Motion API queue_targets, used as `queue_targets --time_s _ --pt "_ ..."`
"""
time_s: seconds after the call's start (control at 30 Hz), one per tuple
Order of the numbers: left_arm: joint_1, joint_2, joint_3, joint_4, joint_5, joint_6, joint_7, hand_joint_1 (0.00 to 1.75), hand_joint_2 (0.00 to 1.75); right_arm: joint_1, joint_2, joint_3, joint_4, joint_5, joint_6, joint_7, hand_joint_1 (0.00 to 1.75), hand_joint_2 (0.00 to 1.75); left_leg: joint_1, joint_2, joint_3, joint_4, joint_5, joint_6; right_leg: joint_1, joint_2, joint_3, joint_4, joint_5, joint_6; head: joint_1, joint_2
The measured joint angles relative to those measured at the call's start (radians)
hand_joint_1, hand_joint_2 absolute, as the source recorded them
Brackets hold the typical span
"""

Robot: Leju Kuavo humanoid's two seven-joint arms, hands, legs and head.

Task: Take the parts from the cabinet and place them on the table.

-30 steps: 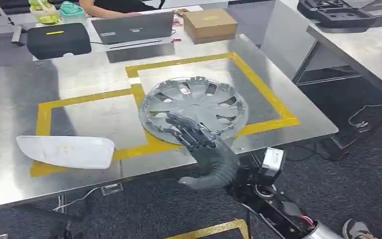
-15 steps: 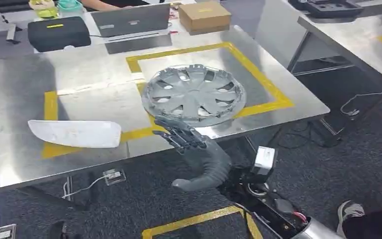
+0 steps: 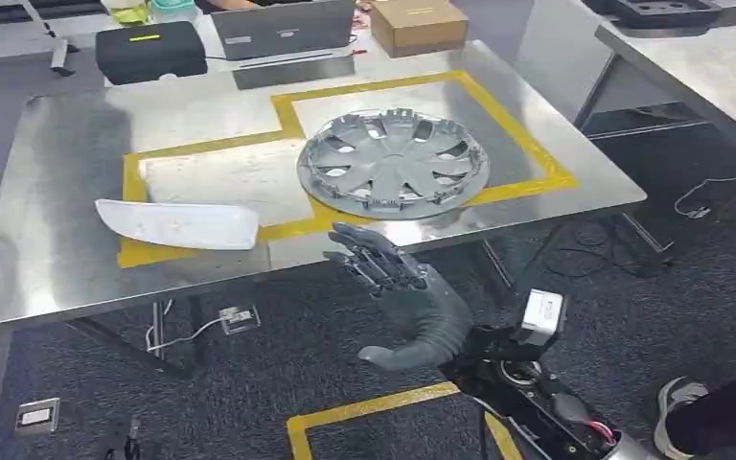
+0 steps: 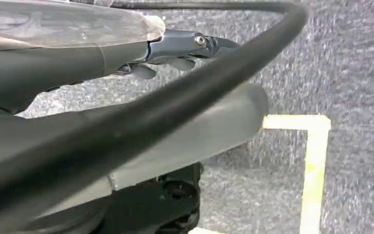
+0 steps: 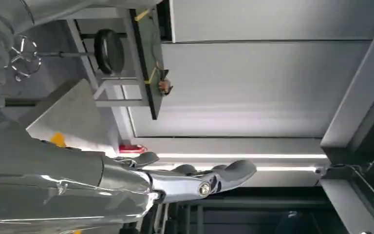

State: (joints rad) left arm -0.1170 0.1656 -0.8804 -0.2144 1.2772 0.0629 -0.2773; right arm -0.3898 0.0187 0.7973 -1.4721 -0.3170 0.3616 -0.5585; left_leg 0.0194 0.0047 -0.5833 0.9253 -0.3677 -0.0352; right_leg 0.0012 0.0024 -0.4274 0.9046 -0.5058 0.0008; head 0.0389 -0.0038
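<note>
Right hand [image 3: 398, 278] empty, off table [image 3: 77, 278] edge.

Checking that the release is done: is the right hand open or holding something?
Open: the right hand hangs off the table edge, fingers spread, holding nothing.

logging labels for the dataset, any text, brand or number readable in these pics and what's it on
No text can be read in any view.
Black case: a yellow strip, too blurred to read.
Brown cardboard box: a yellow mark, unreadable.
Grey laptop: a pale sticker, too small.
Silver wheel cover: no legible badge.
</note>
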Motion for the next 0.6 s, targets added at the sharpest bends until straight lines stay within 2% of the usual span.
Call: queue_targets --time_s 0.03,0.07,0.1,0.13,0.17,0.2,0.23,0.27,0.3,0.33,0.37,0.4,0.43,0.5,0.53,0.57,0.6 --pt "0.001 0.001 0.0 0.0 0.0 0.0 0.0 0.0 0.0 0.0 0.0 0.0 0.0 0.0 0.0 0.0 0.0 1.75 -0.002 -0.001 -0.003 -0.002 0.003 -0.005 -0.006 -0.002 -0.001 -0.009 0.01 -0.006 -0.001 0.0" --pt "0.001 0.001 0.0 0.0 0.0 0.0 0.0 0.0 0.0 0.0 0.0 0.0 0.0 0.0 -0.003 0.0 0.0 1.75 0.002 -0.002 -0.02 0.028 -0.035 -0.006 -0.01 -0.006 0.002 -0.013 0.024 -0.013 -0.001 0.0" --pt "0.001 0.0 0.0 0.0 0.0 0.0 0.0 0.0 0.0 0.0 0.0 0.0 0.0 0.0 -0.003 0.0 0.0 1.75 0.003 -0.001 -0.051 0.095 -0.097 -0.007 -0.009 -0.007 -0.013 -0.013 0.031 -0.022 -0.013 0.0" --pt "0.001 0.0 0.0 0.0 0.0 0.0 0.0 0.0 0.0 0.001 0.0 0.0 0.0 -0.004 -0.003 0.002 0.0 0.0 0.004 -0.001 -0.088 0.185 -0.156 -0.009 -0.007 -0.008 -0.024 -0.012 0.041 -0.025 -0.024 0.0" --pt "0.002 0.0 0.0 0.0 0.0 0.001 -0.001 0.0 0.0 0.003 0.0 0.0 0.0 -0.01 0.0 0.002 0.0 0.0 0.003 -0.001 -0.123 0.277 -0.196 -0.012 -0.006 -0.009 -0.036 -0.011 0.048 -0.027 -0.028 0.0" --pt "0.003 0.0 0.0 0.0 0.0 0.002 -0.001 0.0 0.0 0.005 0.0 0.0 0.0 -0.016 0.003 0.002 0.0 0.0 0.003 -0.001 -0.143 0.34 -0.207 -0.015 -0.004 -0.008 -0.047 -0.008 0.054 -0.028 -0.033 0.0" --pt "0.003 0.0 0.0 0.0 0.0 0.002 -0.002 0.0 0.0 0.007 -0.002 0.0 0.001 -0.019 0.004 0.002 0.0 0.0 0.003 -0.001 -0.138 0.348 -0.193 -0.016 -0.004 0.002 -0.056 -0.005 0.06 -0.025 -0.036 0.0" --pt "0.005 0.0 0.0 0.0 0.001 0.002 -0.002 0.0 0.0 0.009 -0.003 0.0 0.002 -0.022 0.005 0.002 0.0 0.0 0.003 -0.002 -0.105 0.306 -0.164 -0.016 -0.004 0.005 -0.063 -0.001 0.062 -0.024 -0.039 0.0" --pt "0.007 0.0 0.0 0.0 0.001 0.002 -0.003 0.0 0.0 0.009 -0.004 -0.001 0.001 -0.026 0.007 0.001 0.0 0.0 0.003 -0.003 -0.052 0.226 -0.127 -0.014 -0.004 0.01 -0.068 0.003 0.064 -0.022 -0.043 0.0" --pt "0.007 0.001 0.0 0.0 0.001 0.002 -0.003 0.0 0.0 0.009 -0.005 -0.001 0.001 -0.029 0.01 0.0 0.0 0.0 0.003 -0.012 0.009 0.127 -0.094 -0.009 -0.004 0.016 -0.072 0.009 0.066 -0.019 -0.047 0.0" --pt "0.006 0.002 0.0 0.0 0.002 0.002 -0.004 0.0 0.0 0.009 -0.005 -0.002 0.001 -0.033 0.014 -0.002 0.0 0.0 0.004 -0.039 0.066 0.035 -0.078 -0.003 -0.004 0.021 -0.077 0.015 0.066 -0.018 -0.052 0.0" --pt "0.006 0.003 0.0 0.0 0.002 0.002 -0.004 0.0 0.0 0.008 -0.005 -0.002 0.001 -0.036 0.016 -0.003 0.0 0.0 0.003 -0.049 0.083 0.006 -0.083 0.003 0.002 0.026 -0.09 0.024 0.066 -0.013 -0.057 0.0" --pt "0.007 0.003 0.0 0.0 0.002 0.002 -0.004 0.0 0.0 0.009 -0.005 -0.001 0.002 -0.037 0.018 -0.003 0.0 0.0 0.0 -0.042 0.074 0.013 -0.08 0.005 0.001 0.033 -0.089 0.025 0.069 -0.007 -0.052 0.0" --pt "0.007 0.003 0.0 0.0 0.003 0.002 -0.005 0.0 0.0 0.009 -0.005 -0.002 0.001 -0.04 0.019 -0.004 0.0 0.0 -0.001 -0.029 0.073 0.009 -0.084 0.012 0.0 0.046 -0.095 0.028 0.075 0.003 -0.053 0.0" --pt "0.006 -0.001 0.0 0.0 0.004 0.002 -0.005 0.0 0.0 0.009 -0.006 -0.003 0.001 -0.04 0.019 -0.005 0.0 0.0 0.011 -0.019 0.073 0.001 -0.079 0.02 0.006 0.054 -0.101 0.032 0.074 0.008 -0.05 0.0" --pt "0.006 0.0 0.0 0.0 0.006 0.002 -0.005 0.0 0.0 0.01 -0.007 -0.006 0.001 -0.041 0.018 -0.005 0.0 0.0 0.012 -0.008 0.073 0.0 -0.076 0.025 0.003 0.04 -0.118 0.052 0.054 0.013 -0.052 0.0" --pt "0.007 0.0 0.0 0.0 0.008 0.002 -0.006 0.0 0.0 0.008 -0.008 -0.009 0.001 -0.042 0.018 -0.005 0.0 0.0 0.011 -0.001 0.07 0.0 -0.075 0.03 0.0 0.022 -0.142 0.115 0.009 0.021 -0.034 0.0"
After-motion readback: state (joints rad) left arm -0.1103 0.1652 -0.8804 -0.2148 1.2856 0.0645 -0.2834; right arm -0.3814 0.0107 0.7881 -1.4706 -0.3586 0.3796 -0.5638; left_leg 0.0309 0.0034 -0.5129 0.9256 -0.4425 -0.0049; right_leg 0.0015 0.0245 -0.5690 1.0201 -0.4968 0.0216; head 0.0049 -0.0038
